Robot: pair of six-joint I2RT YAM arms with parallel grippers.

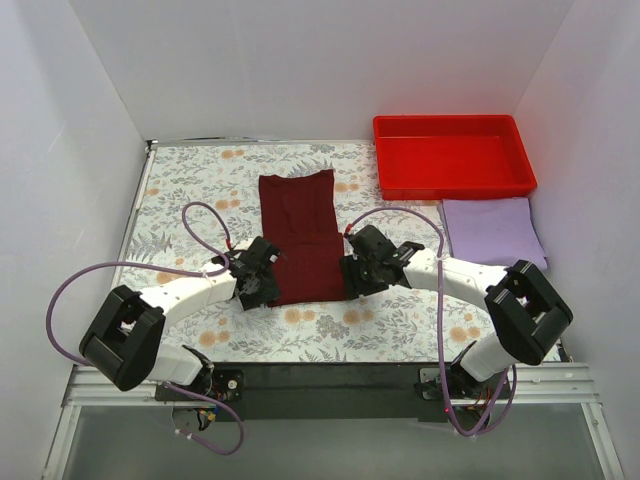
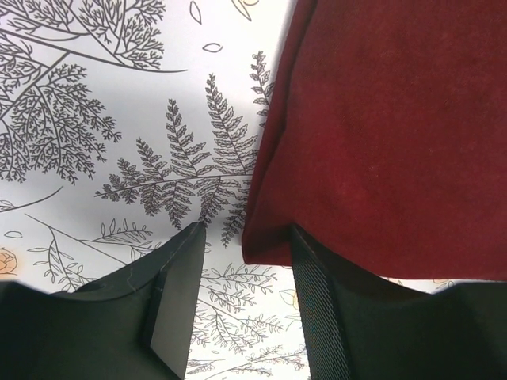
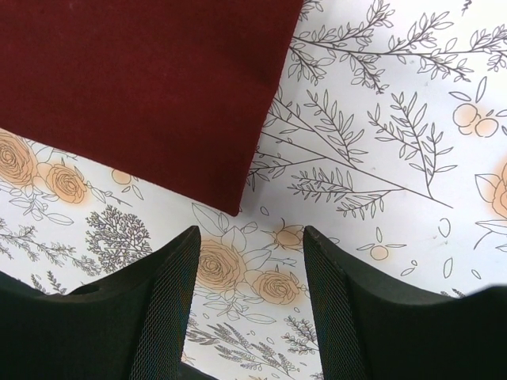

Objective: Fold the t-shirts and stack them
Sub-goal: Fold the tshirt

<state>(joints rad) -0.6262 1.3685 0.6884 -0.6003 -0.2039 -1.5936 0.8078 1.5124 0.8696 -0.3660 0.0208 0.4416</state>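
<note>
Currently my left gripper (image 2: pixel 244 241) and right gripper (image 3: pixel 252 237) stand spread, one at each near corner of the maroon shirt (image 1: pixel 298 225); its long axis runs away from me.

bright, even light; soft shadows; sharp.

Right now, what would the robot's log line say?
maroon shirt: flat strip | left gripper: open at its near-left corner | right gripper: open beside near-right corner | lavender shirt: folded by tray

Nothing here can be read: no lettering, labels, brand marks or numbers show on anything in view.
</note>
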